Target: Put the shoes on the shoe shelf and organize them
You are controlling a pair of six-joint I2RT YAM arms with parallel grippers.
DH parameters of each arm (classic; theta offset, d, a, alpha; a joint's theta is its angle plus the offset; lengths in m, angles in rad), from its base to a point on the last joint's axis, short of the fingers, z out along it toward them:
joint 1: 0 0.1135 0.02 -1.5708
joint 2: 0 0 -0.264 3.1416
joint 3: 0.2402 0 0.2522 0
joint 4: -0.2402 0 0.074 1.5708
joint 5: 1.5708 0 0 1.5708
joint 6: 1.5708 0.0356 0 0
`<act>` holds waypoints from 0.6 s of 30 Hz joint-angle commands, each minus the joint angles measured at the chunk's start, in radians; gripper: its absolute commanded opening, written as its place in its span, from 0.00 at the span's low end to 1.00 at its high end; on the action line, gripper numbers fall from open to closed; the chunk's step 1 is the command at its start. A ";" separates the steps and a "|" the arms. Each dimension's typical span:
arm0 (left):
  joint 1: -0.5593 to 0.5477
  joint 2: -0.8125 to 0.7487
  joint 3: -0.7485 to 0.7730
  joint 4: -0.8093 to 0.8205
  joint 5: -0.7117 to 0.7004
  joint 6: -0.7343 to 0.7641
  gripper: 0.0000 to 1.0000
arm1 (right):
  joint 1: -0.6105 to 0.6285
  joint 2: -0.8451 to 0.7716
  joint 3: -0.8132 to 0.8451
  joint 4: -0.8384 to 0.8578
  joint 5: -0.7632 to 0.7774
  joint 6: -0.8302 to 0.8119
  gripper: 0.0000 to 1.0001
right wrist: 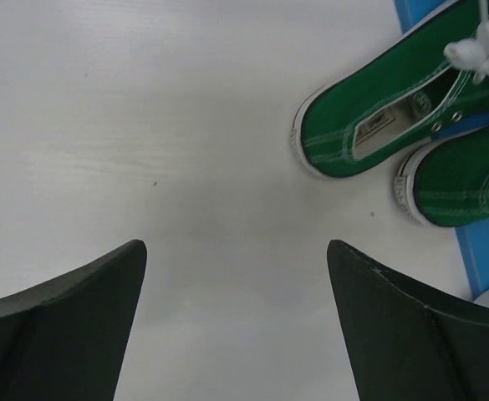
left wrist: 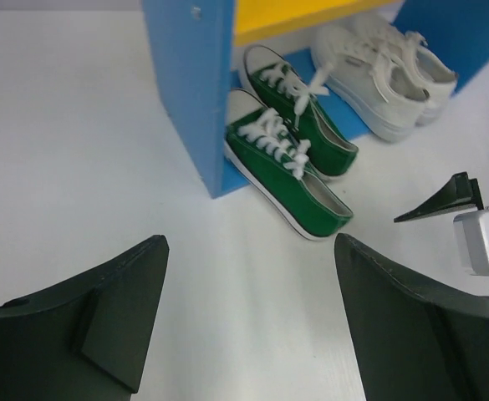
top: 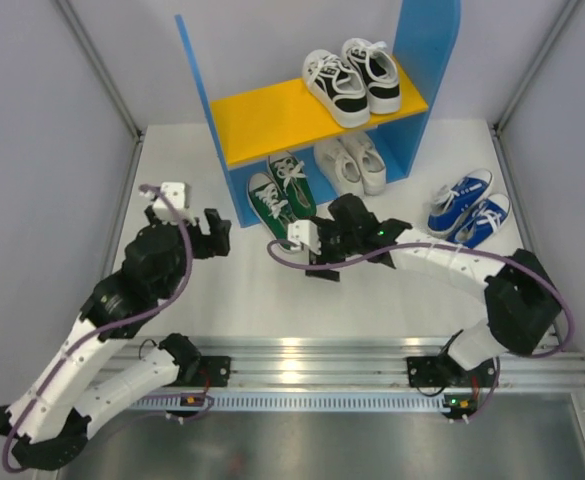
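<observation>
The left fingers (left wrist: 119,309) are being held wide apart over the bare surface (top: 242,290), with nothing between them. The right fingers (right wrist: 411,326) are likewise being held apart and empty, just near of the green heels. Four pairs are being counted, eight shoes in all. The green pair (top: 282,190) is being housed under the yellow board at the left of the shelf (top: 262,115), heels jutting out, with the white pair (top: 354,162) beside it on the right. The black-and-white pair (top: 352,80) is being carried on the board's right end. The blue pair (top: 469,208) is lying off the shelf, on the surface to its right. These shoes are being judged light, with soft uppers and stiffer soles. A pinch across the heel or sole sides is being favoured, clear of loose laces.
</observation>
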 commanded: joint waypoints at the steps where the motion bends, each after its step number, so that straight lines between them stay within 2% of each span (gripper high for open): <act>1: 0.002 -0.115 -0.060 -0.029 -0.230 0.131 0.86 | 0.076 0.085 0.120 0.194 0.158 0.095 0.89; 4: 0.002 -0.211 -0.125 0.009 -0.255 0.147 0.86 | 0.096 0.191 0.216 0.188 0.189 0.125 0.84; 6: 0.002 -0.257 -0.179 0.020 -0.254 0.142 0.86 | 0.099 0.253 0.270 0.176 0.209 0.132 0.77; 12: 0.002 -0.310 -0.278 0.058 -0.233 0.137 0.86 | 0.101 0.331 0.306 0.165 0.230 0.139 0.63; 18: 0.002 -0.346 -0.292 0.060 -0.231 0.143 0.87 | 0.102 0.409 0.359 0.123 0.236 0.135 0.47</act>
